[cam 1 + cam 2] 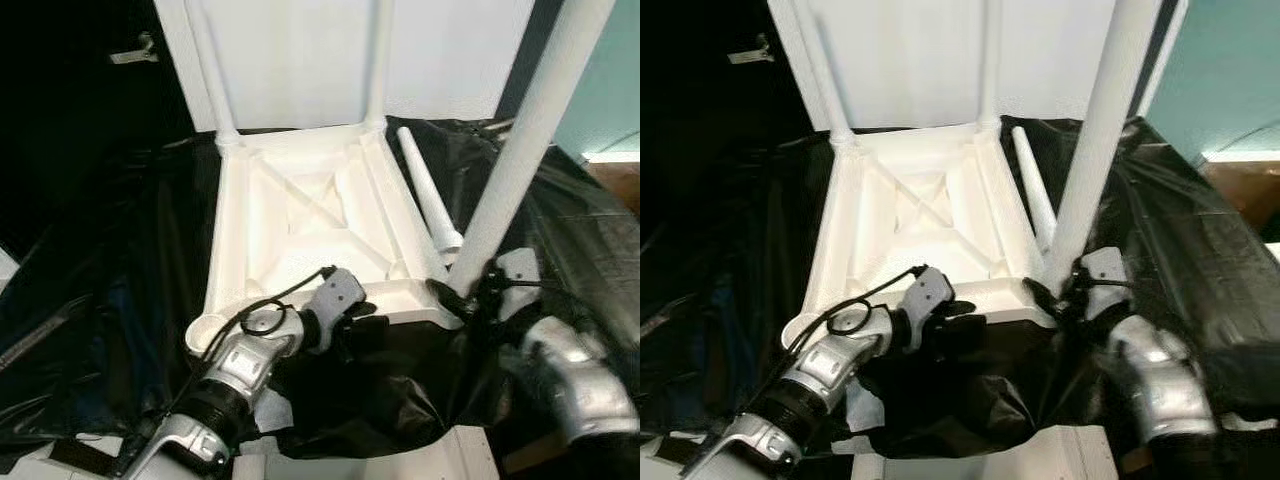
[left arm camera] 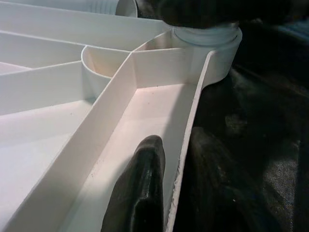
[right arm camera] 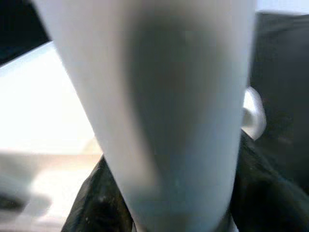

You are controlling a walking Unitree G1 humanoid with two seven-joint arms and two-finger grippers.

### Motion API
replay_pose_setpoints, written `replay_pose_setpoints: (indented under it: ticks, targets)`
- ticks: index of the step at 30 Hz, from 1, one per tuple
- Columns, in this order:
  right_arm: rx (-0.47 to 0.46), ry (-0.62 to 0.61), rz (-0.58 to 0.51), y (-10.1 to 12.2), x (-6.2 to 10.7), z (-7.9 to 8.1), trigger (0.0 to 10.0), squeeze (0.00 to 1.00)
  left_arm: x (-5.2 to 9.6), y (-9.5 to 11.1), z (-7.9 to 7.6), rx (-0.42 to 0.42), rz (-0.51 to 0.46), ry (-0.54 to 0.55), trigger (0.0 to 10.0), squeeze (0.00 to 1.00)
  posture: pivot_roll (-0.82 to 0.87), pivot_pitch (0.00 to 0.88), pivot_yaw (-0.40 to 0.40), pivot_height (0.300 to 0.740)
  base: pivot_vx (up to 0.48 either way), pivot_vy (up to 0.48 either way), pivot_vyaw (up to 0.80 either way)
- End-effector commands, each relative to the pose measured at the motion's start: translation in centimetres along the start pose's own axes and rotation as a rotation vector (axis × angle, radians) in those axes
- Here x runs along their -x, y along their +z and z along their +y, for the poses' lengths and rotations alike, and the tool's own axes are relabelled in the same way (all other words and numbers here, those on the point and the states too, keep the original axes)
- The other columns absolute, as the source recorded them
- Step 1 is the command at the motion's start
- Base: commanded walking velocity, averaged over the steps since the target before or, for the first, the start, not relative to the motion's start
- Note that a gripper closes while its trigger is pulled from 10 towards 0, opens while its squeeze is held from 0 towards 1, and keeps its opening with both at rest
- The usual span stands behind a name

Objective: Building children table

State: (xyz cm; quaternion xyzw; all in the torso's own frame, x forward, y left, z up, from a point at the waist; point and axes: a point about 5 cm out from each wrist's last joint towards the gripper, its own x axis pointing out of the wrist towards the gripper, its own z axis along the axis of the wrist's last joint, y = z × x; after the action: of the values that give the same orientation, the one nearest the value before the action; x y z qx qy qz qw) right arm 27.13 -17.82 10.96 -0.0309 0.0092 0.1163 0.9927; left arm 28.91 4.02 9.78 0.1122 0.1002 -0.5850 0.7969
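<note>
Right end effector (image 1: 462, 292) pinching smooth white tapered leg (image 1: 530, 130), left end effector (image 1: 352, 322) clamping ribbed plastic tabletop (image 1: 300, 215) rim — crinkled black sheeting (image 1: 120, 250) beneath

dim room | white plastic glares | right wrist view blurred (close-up)

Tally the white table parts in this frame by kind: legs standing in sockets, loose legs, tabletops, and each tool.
Legs standing in corner sockets: 3
Loose leg lying on the black sheet: 1
Upturned tabletop: 1
Left tool: 1
Right tool: 1
Total: 7
</note>
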Motion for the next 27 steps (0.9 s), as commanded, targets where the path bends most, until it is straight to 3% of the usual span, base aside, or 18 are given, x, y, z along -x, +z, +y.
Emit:
replay_pose_setpoints:
  ticks: [1, 3, 4, 10, 18, 19, 22, 23, 24, 25, 27]
  targets:
    - [-0.011, -0.097, 0.093, -1.8, 0.5, 0.2, 0.0, 0.0, -0.5, -1.6, -1.5, 0.036, 0.065, -0.113, 10.0, 0.0, -0.07, 0.009, 0.015, 0.74, 0.0, 0.0, 0.0]
    - [-0.025, -0.128, 0.086, -1.9, 0.6, 0.4, 0.0, 0.0, -0.5, -1.6, -1.5, 0.036, 0.065, -0.112, 10.0, 0.0, -0.07, 0.009, 0.015, 0.74, 0.0, 0.0, 0.0]
    - [-0.028, -0.203, 0.057, -1.8, 0.7, 1.0, 0.0, 0.0, -0.5, -1.6, -1.5, 0.037, 0.064, -0.113, 10.0, 0.0, -0.07, 0.007, 0.019, 0.74, 0.0, 0.0, 0.0]
    - [-0.021, -0.357, 0.031, -1.6, 0.7, 0.8, 0.0, 0.0, -0.5, -1.6, -1.5, 0.034, 0.064, -0.115, 10.0, 0.0, -0.07, 0.004, 0.02, 0.74, 0.0, 0.0, 0.0]
    - [-0.015, -0.441, 0.039, -1.6, 0.5, 1.0, 0.0, 0.0, -0.5, -1.6, -1.4, 0.034, 0.064, -0.11, 10.0, 0.0, -0.06, 0.003, 0.015, 0.74, 0.0, 0.0, 0.0]
    - [-0.016, -0.402, 0.046, -1.6, 0.1, 1.6, 10.0, 0.0, -0.4, -1.7, -1.4, 0.038, 0.066, -0.106, 10.0, 0.0, -0.06, 0.004, 0.013, 0.74, 0.0, 0.0, 0.0]
    - [-0.015, -0.376, 0.038, -1.5, 0.0, 1.9, 10.0, 0.0, -0.4, -1.8, -1.4, 0.039, 0.067, -0.105, 10.0, 0.0, -0.06, 0.003, 0.012, 0.74, 0.0, 0.0, 0.0]
    - [-0.007, -0.351, 0.021, -1.2, -0.1, 1.9, 10.0, 0.87, -0.4, -1.8, -1.4, 0.04, 0.068, -0.104, 10.0, 0.0, -0.06, 0.004, 0.012, 0.74, 0.0, 0.0, 0.0]
    - [-0.007, -0.351, 0.021, -1.2, -0.1, 1.9, 10.0, 0.87, -0.4, -1.8, -1.4, 0.04, 0.068, -0.104, 10.0, 0.0, -0.06, 0.004, 0.012, 0.74, 0.0, 0.0, 0.0]
    - [0.009, -0.336, 0.0, -0.8, -0.2, 1.8, 10.0, 1.0, -0.4, -1.8, -1.4, 0.04, 0.067, -0.104, 10.0, 0.0, -0.06, 0.005, 0.01, 0.74, 0.0, 0.0, 0.0]
    - [0.009, -0.336, 0.0, -0.8, -0.2, 1.8, 10.0, 1.0, -0.4, -1.8, -1.4, 0.04, 0.067, -0.104, 10.0, 0.0, -0.06, 0.005, 0.01, 0.74, 0.0, 0.0, 0.0]
